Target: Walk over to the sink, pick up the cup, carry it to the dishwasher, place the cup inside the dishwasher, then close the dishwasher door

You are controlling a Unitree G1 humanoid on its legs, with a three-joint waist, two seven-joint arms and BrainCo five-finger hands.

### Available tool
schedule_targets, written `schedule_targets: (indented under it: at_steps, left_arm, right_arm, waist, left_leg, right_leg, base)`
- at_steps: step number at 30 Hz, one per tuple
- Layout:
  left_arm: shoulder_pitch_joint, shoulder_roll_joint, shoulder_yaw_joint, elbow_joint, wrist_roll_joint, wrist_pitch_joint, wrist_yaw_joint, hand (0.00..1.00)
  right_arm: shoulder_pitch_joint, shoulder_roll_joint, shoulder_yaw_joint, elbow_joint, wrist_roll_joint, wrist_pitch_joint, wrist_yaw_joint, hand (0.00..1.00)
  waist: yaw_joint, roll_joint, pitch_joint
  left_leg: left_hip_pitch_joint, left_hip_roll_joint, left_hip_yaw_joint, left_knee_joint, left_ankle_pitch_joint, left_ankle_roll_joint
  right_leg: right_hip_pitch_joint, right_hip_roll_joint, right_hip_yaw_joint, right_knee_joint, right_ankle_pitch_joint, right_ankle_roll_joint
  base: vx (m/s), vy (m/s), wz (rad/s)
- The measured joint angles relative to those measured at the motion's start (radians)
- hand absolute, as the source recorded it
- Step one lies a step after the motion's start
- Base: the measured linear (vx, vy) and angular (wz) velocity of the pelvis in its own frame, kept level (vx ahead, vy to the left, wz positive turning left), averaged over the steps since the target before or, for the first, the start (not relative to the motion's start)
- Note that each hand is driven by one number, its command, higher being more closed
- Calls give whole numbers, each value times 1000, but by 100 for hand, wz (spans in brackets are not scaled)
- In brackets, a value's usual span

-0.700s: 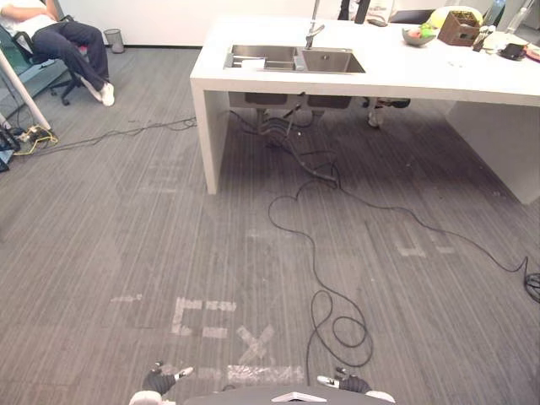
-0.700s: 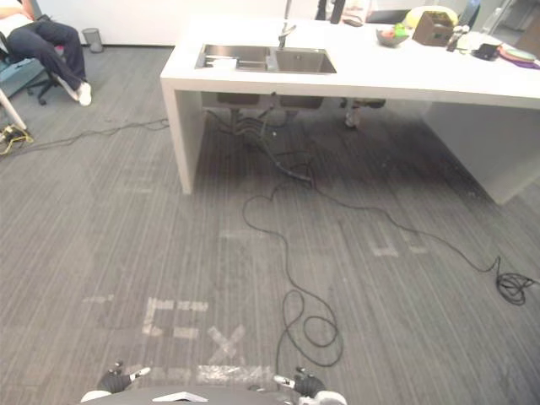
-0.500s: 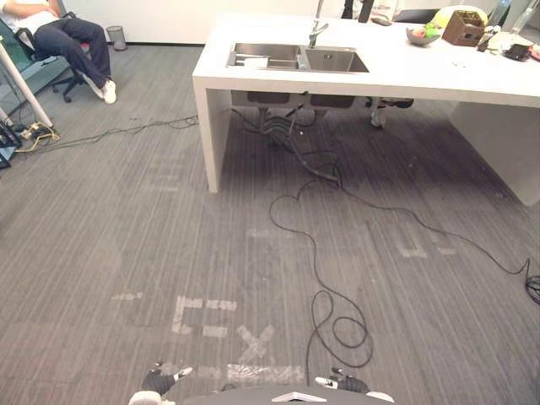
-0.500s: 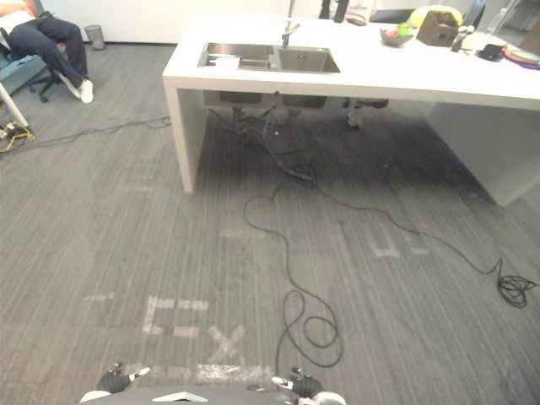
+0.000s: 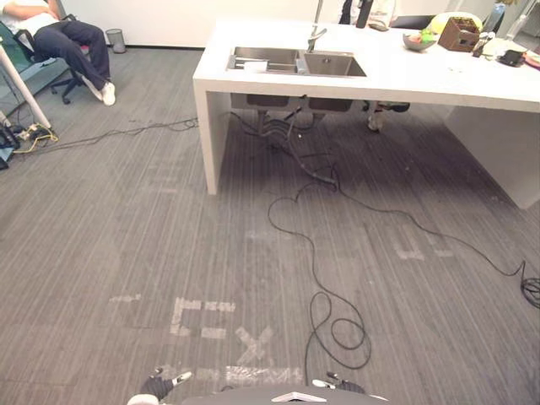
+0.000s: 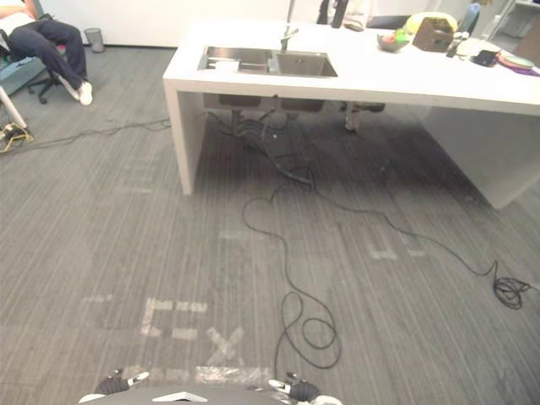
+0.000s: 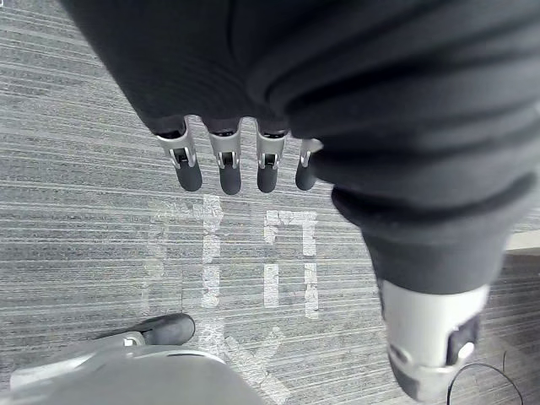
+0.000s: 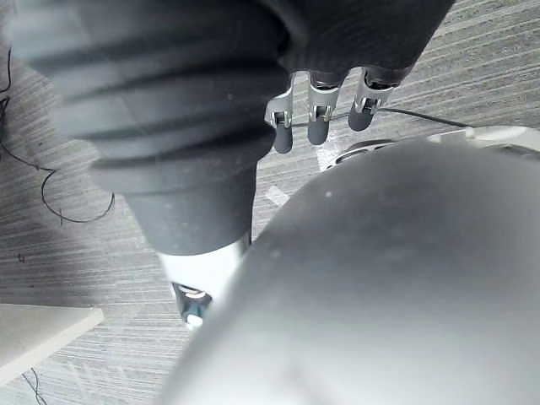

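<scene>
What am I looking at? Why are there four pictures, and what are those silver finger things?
It's a walking robot with two arms. The two wide pictures come from cameras in its head, like eyes. They look down at a grey carpet floor with pale tape marks on it. Far ahead stands a white counter with a metal sink and a tap. A bowl and a brown box sit further along the counter. A person sits at the far left. The other two pictures come from cameras on the robot's wrists. The silver, dark-tipped fingers belong to the left robot hand and the right robot hand. Both hang open above the floor, holding nothing.
</scene>
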Motion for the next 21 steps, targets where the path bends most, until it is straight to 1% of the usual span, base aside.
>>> schedule_targets:
  at_steps: [5, 11, 16, 20, 21]
  left_arm:
    - [0, 0, 0, 1, -1, -1, 1, 0]
    - [0, 0, 0, 1, -2, -1, 5, 0]
    - [-1, 0, -1, 1, 1, 7, 10, 0]
    - [-3, 0, -1, 1, 3, 41, 15, 0]
    - [-3, -2, -1, 1, 3, 51, 21, 0]
  right_arm:
    - [6, 6, -20, 0, 3, -28, -1, 0]
    - [12, 8, -19, 0, 26, -43, -5, 0]
    - [12, 9, -19, 0, 32, -44, -25, 0]
    - [12, 10, -21, 0, 32, -48, -27, 0]
    - [13, 11, -30, 0, 32, -49, -28, 0]
  waist:
    - [-1, 0, 0]
    - [-1, 0, 0]
    - [-1, 0, 0]
    - [-5, 0, 0]
    - [-6, 1, 0]
  left_leg:
    - [0, 0, 1, 0, -1, 1]
    - [-1, 0, 3, 0, -3, 3]
    - [-2, 0, 6, 0, -4, 3]
    - [-1, -2, 5, 0, -5, 5]
    - [-1, -4, 3, 0, -12, 8]
  right_leg:
    - [0, 0, 0, 0, 0, 0]
    - [-2, 0, 4, 0, -1, 1]
    - [-4, 0, 8, 0, -1, 1]
    - [-5, -1, 14, 5, -1, 2]
    - [-9, -3, 13, 22, -12, 7]
  base:
    - [0, 0, 0]
    - [0, 0, 0]
    - [0, 0, 0]
    - [0, 0, 0]
    - [0, 0, 0]
